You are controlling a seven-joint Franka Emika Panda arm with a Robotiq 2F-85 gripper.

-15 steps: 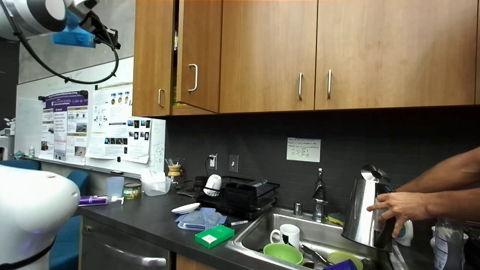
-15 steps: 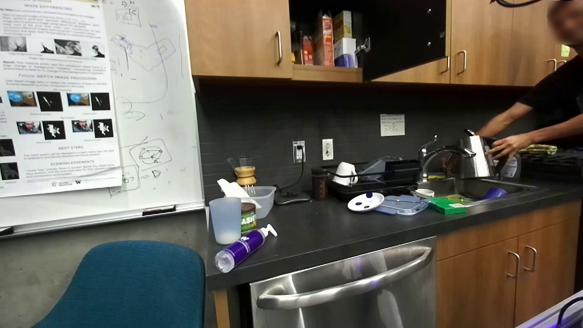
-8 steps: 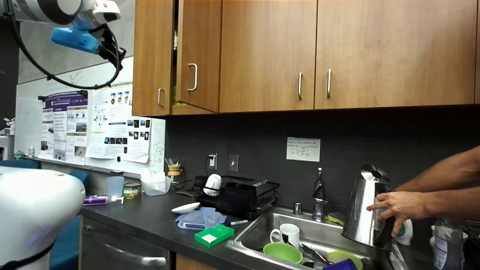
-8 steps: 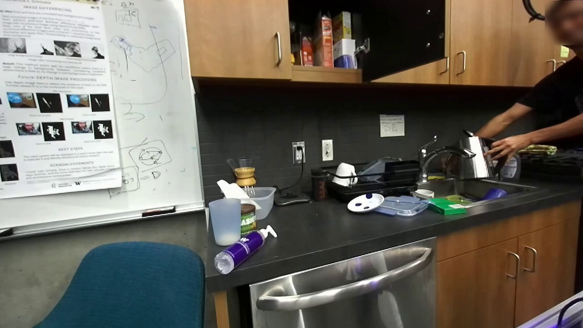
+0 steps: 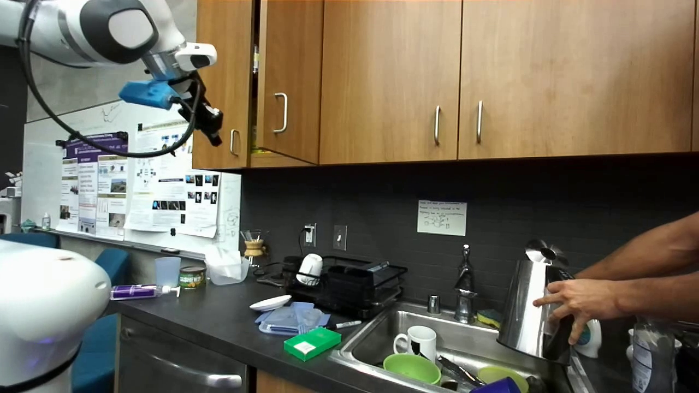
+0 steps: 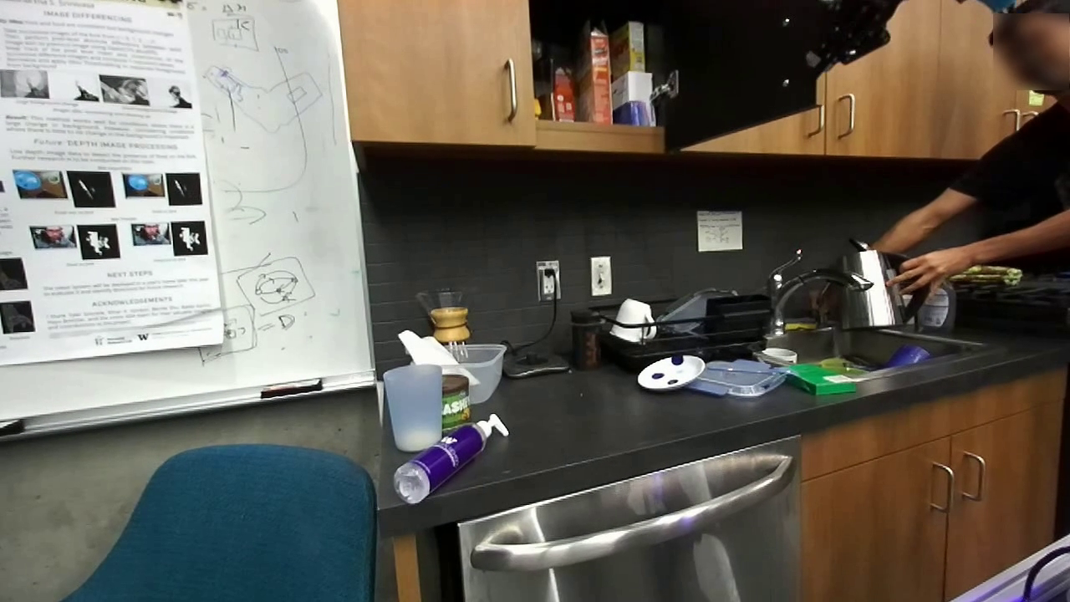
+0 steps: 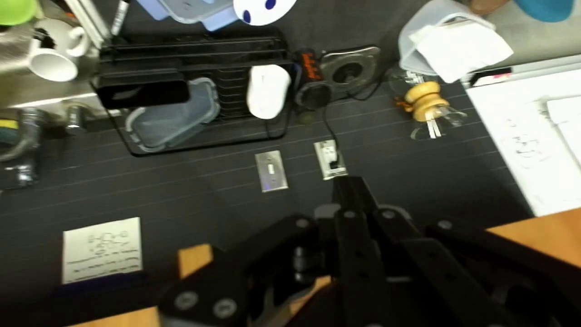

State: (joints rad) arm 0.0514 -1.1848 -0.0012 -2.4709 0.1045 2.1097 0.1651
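My gripper (image 7: 350, 181) is shut, its black fingers pressed together with nothing visible between them. It hangs in the air, high above the counter. In an exterior view the gripper (image 5: 215, 139) appears in front of the wooden cabinet (image 5: 221, 82), left of the half-open cabinet door (image 5: 292, 71). At the top edge of an exterior view the gripper (image 6: 827, 57) overlaps that door's dark inner side, partly cut off. Past the fingertips, the wrist view shows an outlet (image 7: 330, 159), a switch plate (image 7: 271, 171) and a black dish rack (image 7: 236, 91), all upside down.
A person holds a steel kettle (image 5: 524, 311) over the sink (image 5: 377, 333), which contains a mug (image 5: 423, 341) and bowls. On the counter are a green box (image 5: 312, 344), a lotion bottle (image 6: 443, 460), a blue cup (image 6: 415, 410) and a spotted plate (image 6: 671, 373).
The arm has swung right and downward in an exterior view, the gripper tilting further down. In an exterior view it has come into the top of the picture. The objects have not moved.
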